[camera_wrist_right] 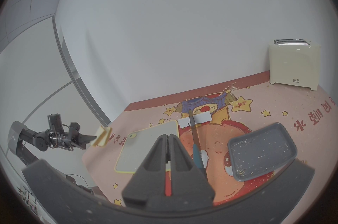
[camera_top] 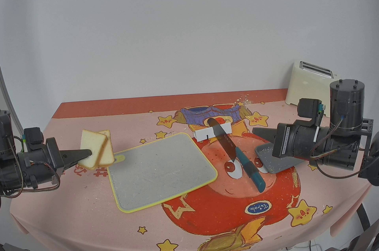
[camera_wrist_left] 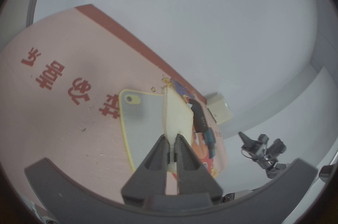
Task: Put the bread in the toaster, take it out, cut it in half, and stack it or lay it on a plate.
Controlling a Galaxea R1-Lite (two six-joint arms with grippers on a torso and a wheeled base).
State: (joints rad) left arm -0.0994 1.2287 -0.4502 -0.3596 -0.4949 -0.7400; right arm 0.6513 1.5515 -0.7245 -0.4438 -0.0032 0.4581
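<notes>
Left claw (camera_top: 87, 153) grips bread (camera_top: 94, 142) (two slices) beside cutting board (camera_top: 162, 169).

Dark grey left gripper (camera_top: 89, 153), right gripper (camera_top: 256, 130), black cables (camera_top: 336, 178), cylindrical joint (camera_top: 346, 99)

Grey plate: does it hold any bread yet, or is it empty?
Empty: the grey plate carries only crumbs; the bread is held in the left gripper, away from it.
</notes>
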